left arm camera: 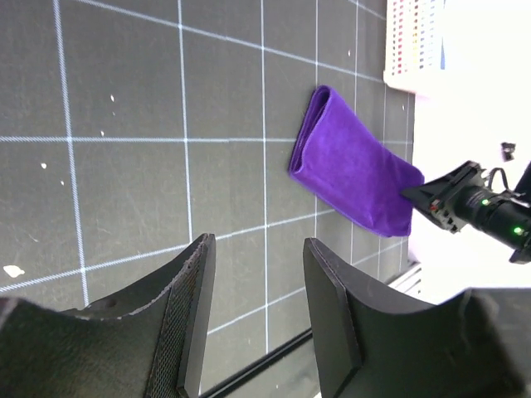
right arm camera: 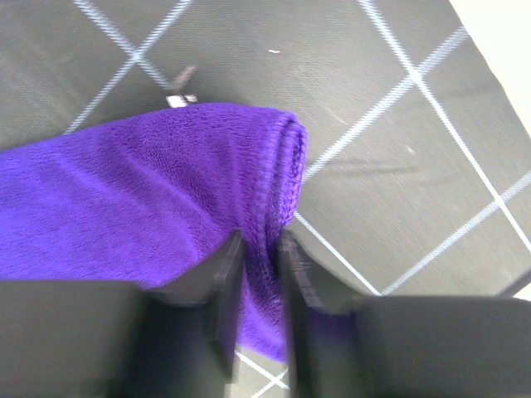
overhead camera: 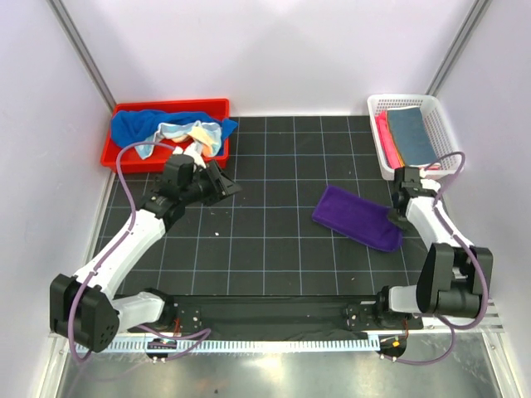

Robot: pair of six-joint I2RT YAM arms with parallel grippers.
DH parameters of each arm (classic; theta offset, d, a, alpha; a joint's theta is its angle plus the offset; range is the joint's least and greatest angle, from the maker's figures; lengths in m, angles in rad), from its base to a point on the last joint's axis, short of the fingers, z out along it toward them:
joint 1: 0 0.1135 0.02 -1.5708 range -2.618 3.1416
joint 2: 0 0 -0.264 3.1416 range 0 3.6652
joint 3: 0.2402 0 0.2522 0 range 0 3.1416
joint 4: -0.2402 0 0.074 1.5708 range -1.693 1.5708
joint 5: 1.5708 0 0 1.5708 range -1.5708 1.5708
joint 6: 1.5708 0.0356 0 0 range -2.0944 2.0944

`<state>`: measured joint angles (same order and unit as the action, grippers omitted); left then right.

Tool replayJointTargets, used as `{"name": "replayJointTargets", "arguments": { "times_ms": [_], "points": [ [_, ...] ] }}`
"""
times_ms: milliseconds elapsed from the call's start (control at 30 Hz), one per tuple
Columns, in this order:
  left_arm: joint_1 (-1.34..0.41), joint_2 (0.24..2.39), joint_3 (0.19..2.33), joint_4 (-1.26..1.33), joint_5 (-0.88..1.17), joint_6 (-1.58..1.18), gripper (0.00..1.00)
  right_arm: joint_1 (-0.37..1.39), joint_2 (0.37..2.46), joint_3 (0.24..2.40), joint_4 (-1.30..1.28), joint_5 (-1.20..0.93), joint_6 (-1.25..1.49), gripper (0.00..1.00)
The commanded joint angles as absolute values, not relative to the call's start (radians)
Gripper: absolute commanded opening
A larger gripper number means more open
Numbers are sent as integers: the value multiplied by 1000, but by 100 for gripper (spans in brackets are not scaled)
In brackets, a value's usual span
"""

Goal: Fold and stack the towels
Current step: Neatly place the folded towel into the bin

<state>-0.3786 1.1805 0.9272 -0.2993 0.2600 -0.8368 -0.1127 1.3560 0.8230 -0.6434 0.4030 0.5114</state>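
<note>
A folded purple towel [overhead camera: 357, 217] lies on the black grid mat right of centre, also in the left wrist view [left arm camera: 353, 170]. My right gripper [overhead camera: 397, 219] sits at its right end, and its jaws [right arm camera: 259, 240] pinch the thick folded edge of that towel [right arm camera: 149, 191]. Near the red bin, my left gripper [overhead camera: 222, 184] hovers over bare mat, open and holding nothing [left arm camera: 257, 249]. A bright blue towel [overhead camera: 137, 124] and a pale multicolour towel [overhead camera: 187, 133] lie crumpled in the bin. A slate blue towel [overhead camera: 411, 133] tops a folded stack in the white basket.
The red bin [overhead camera: 170, 105] stands at the back left, the white mesh basket [overhead camera: 379, 153] at the back right. Pink and orange towel edges show along the basket's left side. White walls enclose the mat on three sides.
</note>
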Motion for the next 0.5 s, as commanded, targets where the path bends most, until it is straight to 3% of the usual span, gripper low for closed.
{"name": "replayJointTargets", "arguments": {
  "times_ms": [0,100,167,333,467],
  "points": [
    [-379,1166,937,-321,331,-827,50,-141,1322,851,-733,420,554,34],
    [-379,1167,945,-331,365,-808,51,-152,1296,893,-796,469,564,67],
    [-379,1151,940,-344,385,-801,51,-152,1235,920,-813,486,574,77],
    [-379,1114,962,-386,390,-758,53,-50,1155,1000,-830,403,665,76],
    [-377,1114,997,-426,387,-732,55,286,1338,1121,-845,543,828,76]
  ]
}}
